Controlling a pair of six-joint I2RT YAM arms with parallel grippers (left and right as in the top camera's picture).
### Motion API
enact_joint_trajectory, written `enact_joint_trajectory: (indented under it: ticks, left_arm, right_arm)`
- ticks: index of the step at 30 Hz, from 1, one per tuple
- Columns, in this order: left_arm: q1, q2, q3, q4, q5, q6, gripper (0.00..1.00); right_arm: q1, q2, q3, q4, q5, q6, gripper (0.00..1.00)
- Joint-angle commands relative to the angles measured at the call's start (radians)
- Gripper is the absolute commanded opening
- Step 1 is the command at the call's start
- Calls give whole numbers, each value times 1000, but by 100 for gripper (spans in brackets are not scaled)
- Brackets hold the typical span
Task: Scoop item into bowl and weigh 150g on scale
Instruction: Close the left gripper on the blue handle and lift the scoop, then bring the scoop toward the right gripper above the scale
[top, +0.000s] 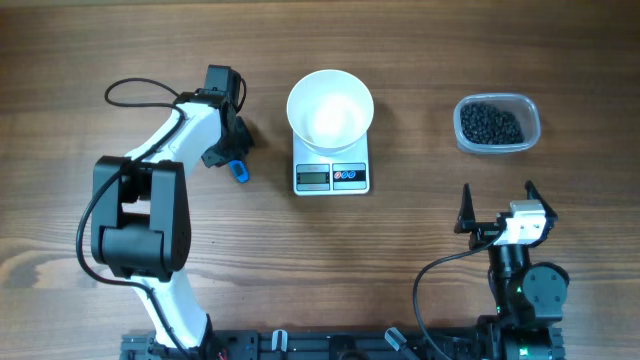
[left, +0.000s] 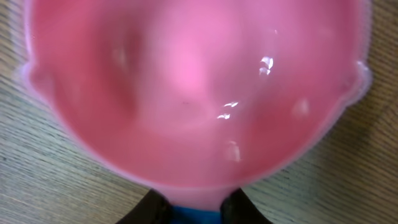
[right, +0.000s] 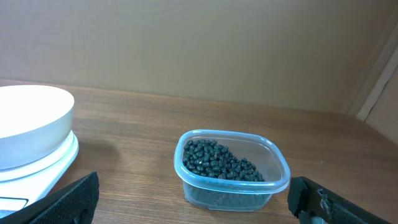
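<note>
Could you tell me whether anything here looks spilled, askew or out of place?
Nothing stands out. The empty bowl sits centred on the scale, the beans are all inside the clear tub, none on the table, and the pink scoop looks intact.

No text, number or brand can be read in any view. The scale (top: 332, 160) has a grey display (top: 313, 177) on its 6 o'clock edge, but it is too small to tell any digit. The two coloured buttons (top: 346, 176), just at 3 o'clock from the display, show no sign that I can read.
</note>
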Motion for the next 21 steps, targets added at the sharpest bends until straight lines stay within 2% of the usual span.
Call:
enact_joint_trajectory:
  ticks: [1, 10, 13, 18, 21]
  left_arm:
    - [3, 52, -16, -16, -46, 7, 20]
    - [58, -10, -13, -21, 5, 8, 16]
    - [129, -12, -13, -5, 146, 51, 15]
    - [226, -30, -13, 15, 426, 114, 15]
    - [282, -72, -13, 13, 564, 114, 15]
  right_arm:
    - [3, -6, 1, 3, 14, 8, 100]
    - [3, -6, 1, 3, 14, 8, 100]
    - [3, -6, 1, 32, 30, 14, 100]
    - [3, -6, 1, 50, -108, 123, 100]
    - [2, 0, 65, 48, -102, 142, 100]
